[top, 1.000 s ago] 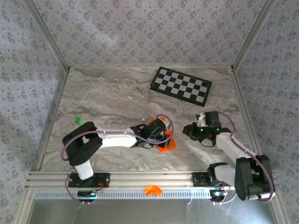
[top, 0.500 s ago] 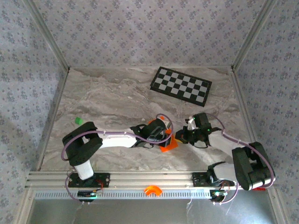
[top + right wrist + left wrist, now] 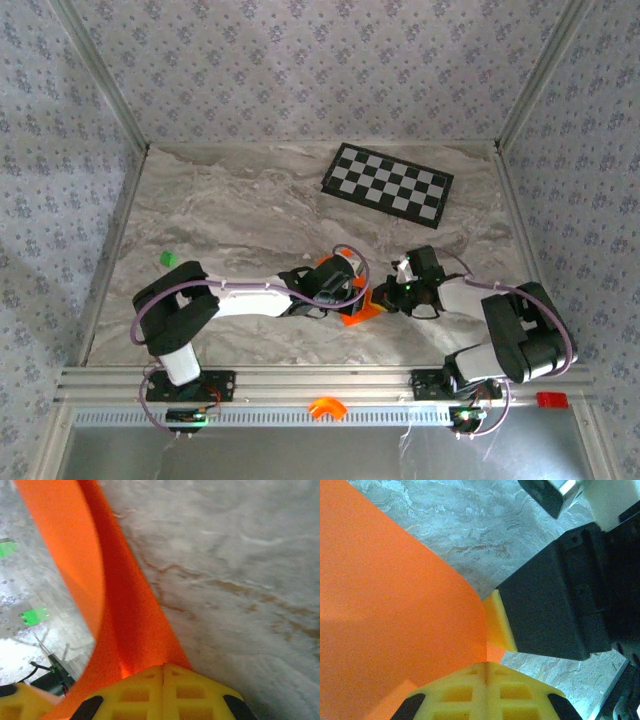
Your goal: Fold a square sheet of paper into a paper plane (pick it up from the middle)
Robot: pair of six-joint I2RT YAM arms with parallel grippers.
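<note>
Shut tight, the left gripper (image 3: 352,298) pinches the orange paper (image 3: 358,313) just below the middle of the top view, and the right gripper (image 3: 386,297), reaching from the right of the frame, is closed on the same sheet's right edge, fingertips almost touching the left one's. At the wrists the paper runs up and to the left from between each pair of yellow pads, lifted off the table (image 3: 220,220). This marbled grey table carries a checkerboard (image 3: 388,182) at upper right and a green piece (image 3: 167,259) at left, with patterned walls (image 3: 300,70) around.
</note>
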